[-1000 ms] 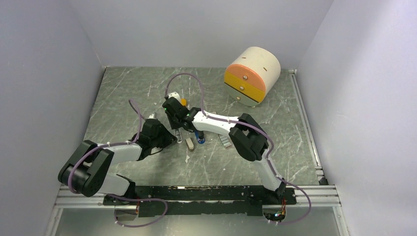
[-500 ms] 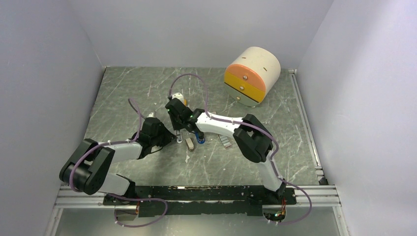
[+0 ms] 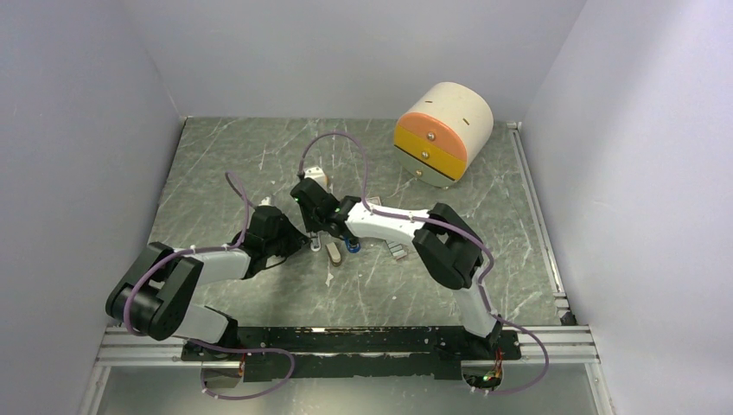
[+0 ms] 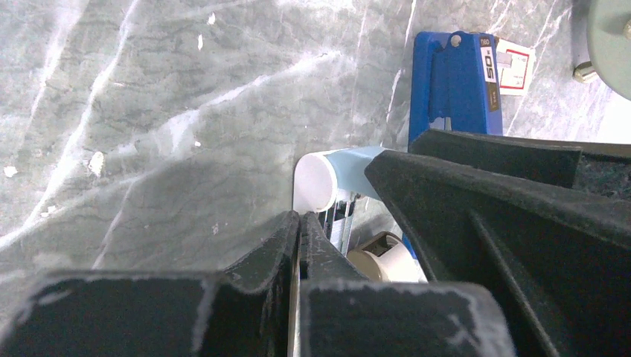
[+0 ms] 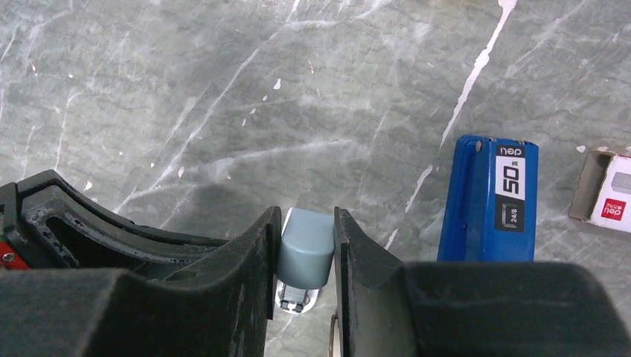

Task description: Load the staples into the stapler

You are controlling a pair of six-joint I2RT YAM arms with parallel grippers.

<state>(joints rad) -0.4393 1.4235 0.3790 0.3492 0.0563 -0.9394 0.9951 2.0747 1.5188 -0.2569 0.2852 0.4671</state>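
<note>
A pale grey-blue stapler (image 5: 306, 251) with a white base (image 4: 315, 181) stands on the table. My right gripper (image 5: 306, 223) is shut on its top end, and the metal magazine shows underneath. My left gripper (image 4: 299, 222) is at the stapler's left side, tips beside the white base, fingers pressed together. A thin pale sliver shows in their seam; I cannot tell what it is. In the top view both grippers meet mid-table, left (image 3: 298, 239), right (image 3: 318, 228). The staples (image 3: 397, 251), a small grey ribbed block, lie further right, apart from both grippers.
A blue stapler (image 5: 487, 201) lies just right of the held one, with a small red-and-white box (image 5: 604, 190) beyond it. A cream and tan small object (image 3: 333, 252) sits near the grippers. A round drawer unit (image 3: 441, 134) stands at the back right.
My left gripper's fingers have closed fully. My right gripper has shifted a little toward the near side with the stapler's top in it.
</note>
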